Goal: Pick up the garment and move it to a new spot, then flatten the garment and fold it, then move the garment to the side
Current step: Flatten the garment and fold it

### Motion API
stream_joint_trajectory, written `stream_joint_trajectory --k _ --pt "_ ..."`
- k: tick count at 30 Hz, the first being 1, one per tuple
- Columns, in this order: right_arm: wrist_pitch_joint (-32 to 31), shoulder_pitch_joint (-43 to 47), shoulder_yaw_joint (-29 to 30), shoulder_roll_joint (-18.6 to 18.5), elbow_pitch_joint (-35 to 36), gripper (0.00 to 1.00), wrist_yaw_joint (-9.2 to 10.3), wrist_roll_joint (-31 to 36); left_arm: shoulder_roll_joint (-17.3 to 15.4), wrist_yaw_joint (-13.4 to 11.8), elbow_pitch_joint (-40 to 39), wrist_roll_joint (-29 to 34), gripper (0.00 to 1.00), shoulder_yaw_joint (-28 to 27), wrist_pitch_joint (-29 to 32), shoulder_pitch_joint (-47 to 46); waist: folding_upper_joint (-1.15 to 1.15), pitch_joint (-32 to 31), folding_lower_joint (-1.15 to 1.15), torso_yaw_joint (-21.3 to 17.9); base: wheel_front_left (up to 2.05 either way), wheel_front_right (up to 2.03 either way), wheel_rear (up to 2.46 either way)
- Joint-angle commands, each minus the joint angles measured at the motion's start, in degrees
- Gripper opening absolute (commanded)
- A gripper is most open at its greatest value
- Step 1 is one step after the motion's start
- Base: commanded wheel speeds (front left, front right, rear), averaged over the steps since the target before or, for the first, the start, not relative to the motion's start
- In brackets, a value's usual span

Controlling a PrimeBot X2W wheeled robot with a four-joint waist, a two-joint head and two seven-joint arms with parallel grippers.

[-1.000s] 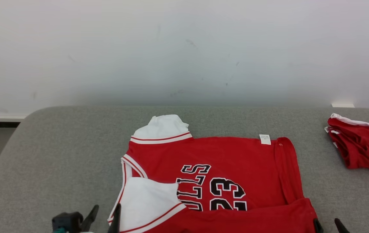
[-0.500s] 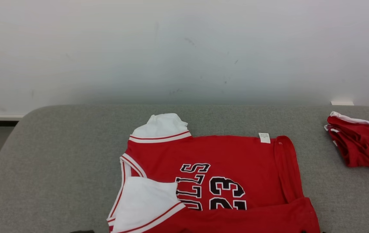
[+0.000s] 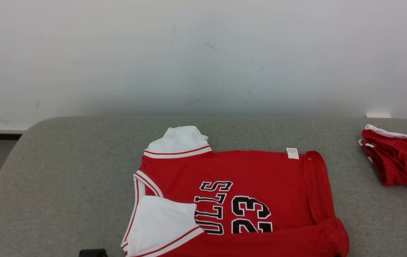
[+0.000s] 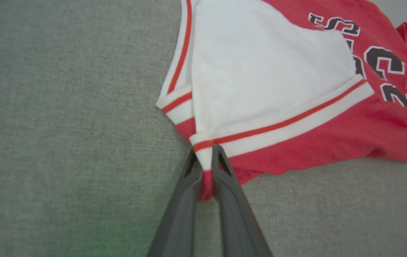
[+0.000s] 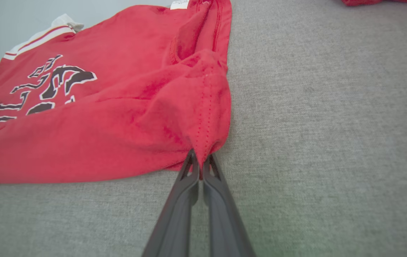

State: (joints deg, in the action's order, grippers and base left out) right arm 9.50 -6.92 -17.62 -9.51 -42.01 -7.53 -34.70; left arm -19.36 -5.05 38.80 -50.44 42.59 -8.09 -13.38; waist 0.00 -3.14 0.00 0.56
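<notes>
**Grip closed on both near corners of the garment (image 3: 232, 192)**

My left gripper (image 4: 206, 161) is clenched on cloth. Its two dark fingers (image 4: 183, 210) pinch the corner where the white sleeve (image 4: 260, 71), with its red-striped cuff, meets the red body. A small tuck of red fabric is squeezed between the tips. My right gripper (image 5: 199, 161) is likewise clamped, and its tips bite the stitched red hem corner (image 5: 207, 135), which rises into a soft peak just ahead of them.

From the left tips the garment spreads forward and across toward my right arm. The white sleeve lies nearest, and the black lettering (image 4: 381, 62) sits beyond it. From the right tips it runs forward and across toward my left arm, with a fold of red fabric bunched just past the pinch. A small white label (image 5: 179, 4) lies at the far edge.

Under and around both pairs of fingers is the grey fabric surface (image 3: 64, 178), on which the garment lies mostly flat. Well beyond the right tips, on the side away from my left arm, a second red garment (image 3: 397, 164) sits crumpled and apart from mine. Farther out stands a pale wall (image 3: 203, 53).
</notes>
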Motion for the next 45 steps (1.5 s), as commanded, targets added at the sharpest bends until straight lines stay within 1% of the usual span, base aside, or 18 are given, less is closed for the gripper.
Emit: stream_joint_trajectory --k 1,5,10,14,15,17,20,22,25,28,29,30,31,32,36,40,42,45 --pt "0.2 -0.6 -0.4 -1.0 0.4 0.00 0.11 -1.3 -0.5 0.3 0.7 -0.3 0.00 -0.1 0.1 -0.2 0.00 -0.2 0.00 0.2 0.00 0.00 0.00" --pt "-1.8 -0.1 -2.6 -3.2 3.9 0.00 0.11 -4.1 -1.7 0.9 -0.8 -0.4 0.00 -0.2 0.6 -0.3 0.00 -0.6 0.00 0.5 0.00 0.00 0.00" --pt "-6.0 3.4 -4.7 -8.5 10.5 0.00 0.12 -7.0 -4.8 -0.5 -6.1 0.0 0.00 0.3 3.0 1.7 0.00 -0.9 0.00 1.2 0.00 0.00 0.00" --pt "-9.4 7.7 -3.4 -11.8 16.5 0.00 0.13 -10.4 -7.8 -2.7 -13.0 -0.9 0.00 0.2 5.9 4.3 0.00 -0.7 0.00 1.8 0.00 0.00 0.00" --pt "-9.4 7.7 -3.4 -11.8 16.5 0.00 0.13 -10.4 -7.8 -2.7 -13.0 -0.9 0.00 0.2 5.9 4.3 0.00 -0.7 0.00 1.8 0.00 0.00 0.00" --pt "-11.5 10.4 -2.5 -12.9 19.5 0.00 0.14 -11.6 -9.1 -3.7 -17.0 -2.0 0.00 -0.3 7.3 6.2 0.00 -0.7 0.00 2.0 0.00 0.00 0.00" --pt "-15.1 13.8 -1.3 -14.4 23.8 0.00 0.14 -12.6 -11.9 -6.0 -22.5 -2.6 0.00 -0.2 9.7 8.9 0.00 -0.5 0.00 1.9 0.00 0.00 0.00" --pt "-17.5 16.2 -0.1 -15.0 26.2 0.00 0.14 -12.7 -13.1 -7.3 -26.5 -3.4 0.00 -0.4 11.1 11.0 0.00 -0.3 0.00 1.7 0.00 0.00 0.00" --pt "-20.6 19.6 2.6 -15.0 28.8 0.00 0.14 -12.5 -15.5 -9.9 -31.5 -4.2 0.00 -0.7 13.0 13.9 0.00 0.0 0.00 1.4 0.00 0.00 0.00" --pt "-23.2 22.0 5.4 -13.9 30.5 0.00 0.14 -11.6 -17.0 -11.7 -34.9 -5.5 0.00 -1.0 14.5 16.3 0.00 0.2 0.00 1.2 0.00 0.00 0.00" --pt "-24.0 22.5 6.1 -13.5 30.6 0.18 0.14 -10.9 -17.5 -12.3 -35.2 -5.4 0.00 -0.8 15.0 16.7 0.00 0.3 0.00 1.1 0.00 0.00 0.00" --pt "-24.6 22.7 6.6 -13.0 30.8 0.47 0.14 -10.2 -17.7 -12.6 -35.7 -5.2 0.31 -0.7 15.3 16.7 0.00 0.4 0.00 1.1 0.00 0.00 0.00" --pt "-25.1 22.7 7.0 -12.4 31.0 0.94 0.15 -9.6 -17.1 -12.6 -36.1 -5.6 0.80 -0.9 15.2 16.7 0.00 0.4 0.00 1.0 0.00 0.00 0.00" --pt "-25.6 22.7 7.5 -11.7 31.0 1.00 0.14 -9.2 -16.6 -12.5 -36.3 -6.2 1.00 -1.0 15.0 16.7 0.00 0.4 0.00 1.0 0.00 0.00 0.00" --pt "-26.5 21.8 9.1 -9.4 31.5 1.00 0.14 -7.0 -16.6 -12.1 -35.2 -5.9 1.00 -0.8 15.3 16.0 0.00 0.3 0.00 0.6 0.00 0.00 0.00" --pt "-26.9 20.7 11.0 -8.5 33.6 1.00 0.14 -5.5 -17.4 -11.8 -35.3 -4.2 1.00 -1.6 14.4 13.1 0.00 0.4 0.00 0.6 0.00 0.00 0.00" --pt "-26.4 18.9 11.8 -7.9 35.2 1.00 0.13 -5.1 -17.6 -12.0 -35.5 -3.4 1.00 -2.6 13.4 11.2 0.00 0.8 0.00 0.2 0.00 0.00 0.00" --pt "-25.1 14.8 13.2 -7.1 35.9 1.00 0.13 -3.6 -18.6 -11.5 -36.4 -1.9 1.00 -3.3 14.0 7.2 0.00 1.6 0.00 -0.4 0.00 0.00 0.00"
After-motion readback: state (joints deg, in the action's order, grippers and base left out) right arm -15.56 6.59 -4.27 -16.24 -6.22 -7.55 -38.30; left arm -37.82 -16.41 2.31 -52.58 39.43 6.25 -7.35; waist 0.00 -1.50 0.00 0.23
